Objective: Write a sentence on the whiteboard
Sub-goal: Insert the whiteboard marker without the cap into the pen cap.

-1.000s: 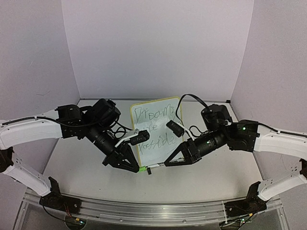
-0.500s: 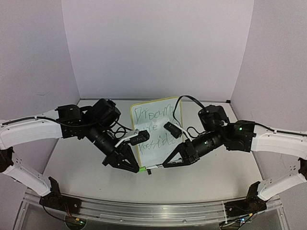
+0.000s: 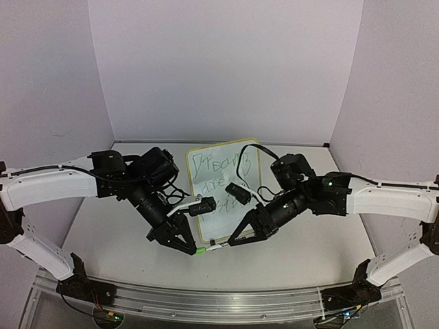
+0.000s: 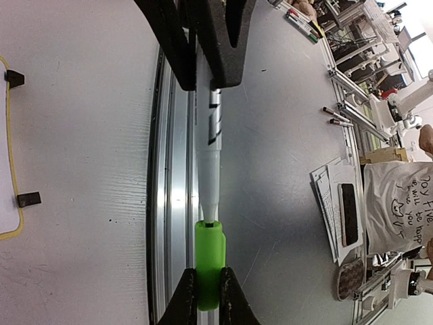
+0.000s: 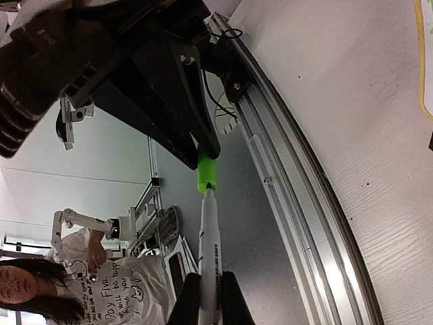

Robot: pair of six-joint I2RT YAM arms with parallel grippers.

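The whiteboard (image 3: 247,199) stands upright mid-table, with the sentence (image 3: 221,177) in green scrawl across it. In front of it, both grippers meet tip to tip. My left gripper (image 3: 194,250) (image 4: 208,288) is shut on the green marker cap (image 4: 210,261) (image 5: 206,175). My right gripper (image 3: 230,241) (image 5: 210,292) is shut on the white marker barrel (image 5: 211,247) (image 4: 212,142). The marker's tip sits in the mouth of the cap, and the barrel stands outside it. A strip of the board's yellow frame (image 4: 8,169) and a black clip foot (image 4: 28,199) show in the left wrist view.
An aluminium rail (image 3: 219,301) runs along the table's near edge, just below the marker. Purple walls close in the back and sides. Beyond the table are papers with a phone (image 4: 345,213), loose markers (image 4: 301,20) and a person in a printed white T-shirt (image 5: 101,298).
Both arms have carried the marker and cap toward the near edge and slightly left. The right arm now reaches further across the whiteboard. Both grips are unchanged.
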